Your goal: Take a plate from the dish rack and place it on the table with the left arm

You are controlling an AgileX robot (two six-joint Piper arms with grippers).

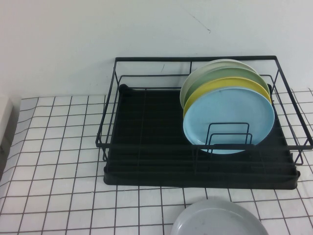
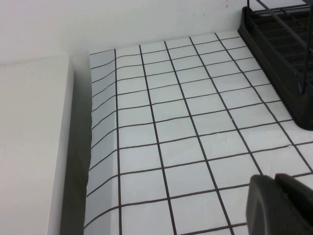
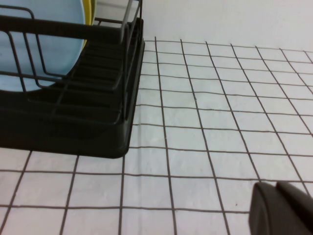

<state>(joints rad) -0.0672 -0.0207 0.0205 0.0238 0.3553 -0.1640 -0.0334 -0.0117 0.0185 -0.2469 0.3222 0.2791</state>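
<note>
The light blue plate (image 1: 229, 120) stands upright at the front of a row of plates in the right part of the black wire dish rack (image 1: 146, 147). It also shows in the right wrist view (image 3: 44, 49). The rack stands on the white gridded table (image 1: 58, 147). Neither arm shows in the high view. My left gripper (image 2: 276, 177) is shut and empty, low over the table to the left of the rack's corner (image 2: 283, 58). My right gripper (image 3: 277, 185) is shut and empty over the table to the right of the rack (image 3: 73, 122).
Behind the blue plate stand a yellow plate (image 1: 220, 85), a green plate (image 1: 222, 74) and a pale one. A grey plate (image 1: 217, 220) lies on the table in front of the rack. A white block (image 2: 34, 147) borders the table's left edge.
</note>
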